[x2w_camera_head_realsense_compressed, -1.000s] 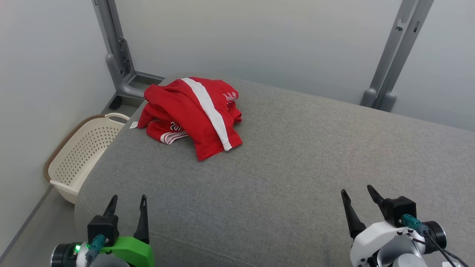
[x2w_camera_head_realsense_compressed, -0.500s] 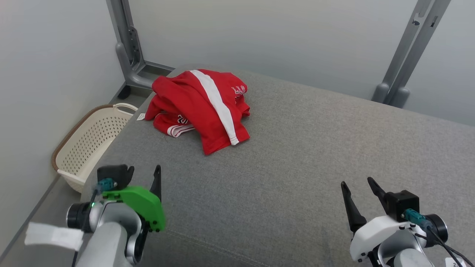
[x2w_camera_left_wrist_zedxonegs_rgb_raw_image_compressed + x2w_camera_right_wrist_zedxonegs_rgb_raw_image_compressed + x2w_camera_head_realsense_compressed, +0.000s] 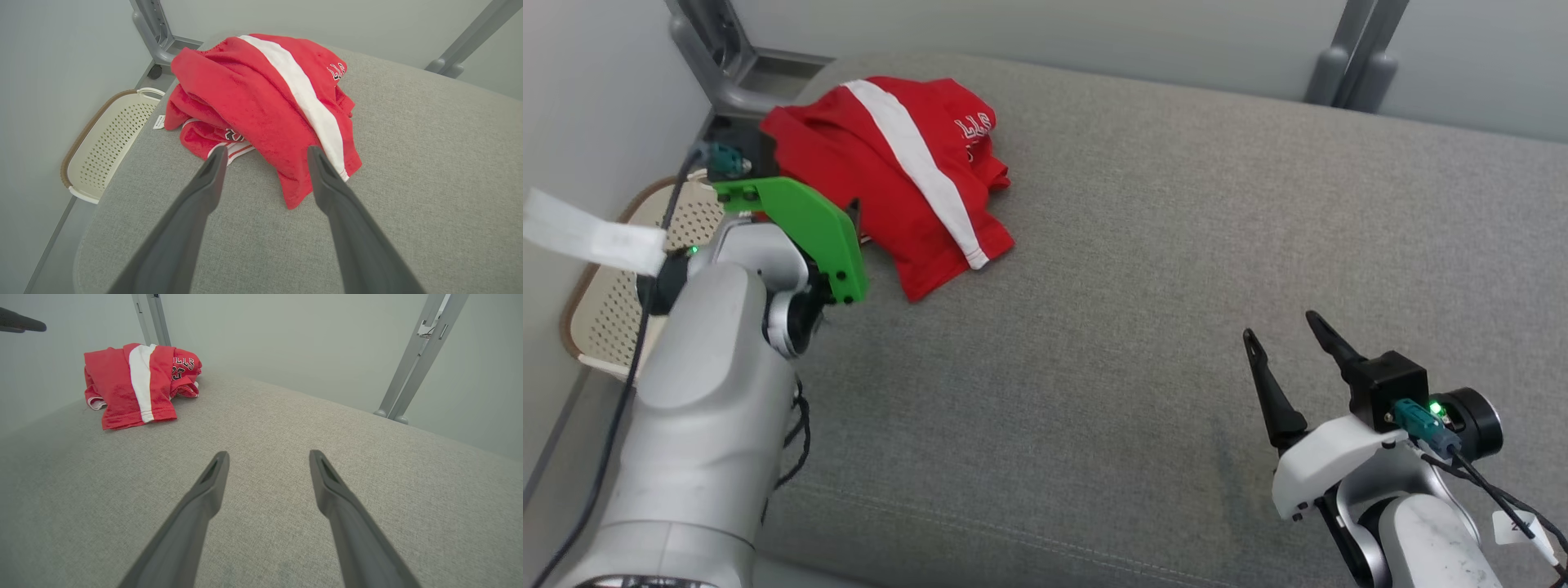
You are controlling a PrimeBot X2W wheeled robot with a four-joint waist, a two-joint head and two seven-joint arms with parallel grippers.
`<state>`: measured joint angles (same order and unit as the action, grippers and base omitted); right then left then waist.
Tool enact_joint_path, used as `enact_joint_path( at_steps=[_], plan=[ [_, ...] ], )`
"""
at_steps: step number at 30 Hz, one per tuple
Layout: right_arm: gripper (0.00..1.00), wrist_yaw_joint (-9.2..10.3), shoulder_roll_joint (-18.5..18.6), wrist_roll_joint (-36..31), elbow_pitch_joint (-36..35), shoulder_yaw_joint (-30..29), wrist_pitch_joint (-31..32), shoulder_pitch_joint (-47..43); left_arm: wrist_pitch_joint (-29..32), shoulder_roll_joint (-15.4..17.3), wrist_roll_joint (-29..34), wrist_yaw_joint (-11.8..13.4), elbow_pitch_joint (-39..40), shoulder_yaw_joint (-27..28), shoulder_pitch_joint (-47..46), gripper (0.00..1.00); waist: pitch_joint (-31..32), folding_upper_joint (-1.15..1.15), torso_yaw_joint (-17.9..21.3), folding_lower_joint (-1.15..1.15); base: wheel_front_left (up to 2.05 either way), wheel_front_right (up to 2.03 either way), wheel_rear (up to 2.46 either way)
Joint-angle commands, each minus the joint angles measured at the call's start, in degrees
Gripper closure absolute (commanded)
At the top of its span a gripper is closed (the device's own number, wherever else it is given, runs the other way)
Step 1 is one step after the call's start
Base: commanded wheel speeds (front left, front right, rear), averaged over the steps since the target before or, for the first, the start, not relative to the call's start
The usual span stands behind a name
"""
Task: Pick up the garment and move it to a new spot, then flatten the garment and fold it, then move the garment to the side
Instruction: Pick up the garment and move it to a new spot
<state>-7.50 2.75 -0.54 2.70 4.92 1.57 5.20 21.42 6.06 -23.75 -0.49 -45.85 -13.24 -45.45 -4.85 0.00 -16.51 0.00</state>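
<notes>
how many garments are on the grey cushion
1: a crumpled red garment with a white stripe, at the far left corner of the grey cushion, just ahead of the open left gripper. Its folds could hide a second piece.

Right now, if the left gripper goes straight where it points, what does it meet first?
Probably the red garment: the open left gripper frames its near folds, apparently not touching. Depth is unclear; it might brush the grey cushion first.
</notes>
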Motion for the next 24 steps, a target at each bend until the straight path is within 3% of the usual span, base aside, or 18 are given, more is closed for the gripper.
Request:
enact_joint_path(
  at_steps=[1, 9, 21, 22, 23, 24],
  plan=[
    [0.00, 0.02, 0.2, -0.8, -1.3, 0.0, 0.7, 1.2, 1.2, 0.7, -0.1, -0.1, -0.8, 0.0, -3.1, 0.00, -8.5, 0.00, 6.0, 0.00, 0.00, 0.00, 0.00],
    [0.00, 0.02, 0.2, -2.7, -7.0, -0.2, 3.2, 2.1, 6.2, 3.6, 0.6, 0.4, -5.4, -0.2, -12.8, 0.00, -17.2, 0.00, 10.3, 0.00, 0.00, 0.00, 0.00],
    [0.00, 0.02, 0.2, -1.9, -8.9, 0.7, 3.4, 2.4, 10.7, 6.4, 0.3, 2.8, -10.1, 0.0, -18.6, 0.00, -21.6, 0.00, 12.7, 0.00, 0.00, 0.00, 0.00],
    [0.00, 0.02, 0.2, -1.8, -8.7, 0.9, 3.3, 2.4, 10.6, 6.4, 0.3, 2.9, -10.3, 0.0, -18.5, 0.63, -21.6, 0.00, 12.7, 0.00, 0.00, 0.00, 0.00],
    [0.00, 0.02, 0.2, -1.7, -8.5, 0.9, 3.3, 2.4, 10.4, 6.6, 0.1, 2.7, -10.6, 0.1, -18.4, 1.00, -21.5, 0.00, 12.7, 0.00, 0.00, 0.00, 0.00],
    [0.00, 0.02, 0.2, -1.6, -8.4, 0.9, 3.2, 2.4, 10.0, 6.7, 0.1, 2.5, -10.6, -0.1, -18.3, 1.00, -21.5, 0.00, 12.7, 0.00, 0.00, 0.00, 0.00]
  ],
)
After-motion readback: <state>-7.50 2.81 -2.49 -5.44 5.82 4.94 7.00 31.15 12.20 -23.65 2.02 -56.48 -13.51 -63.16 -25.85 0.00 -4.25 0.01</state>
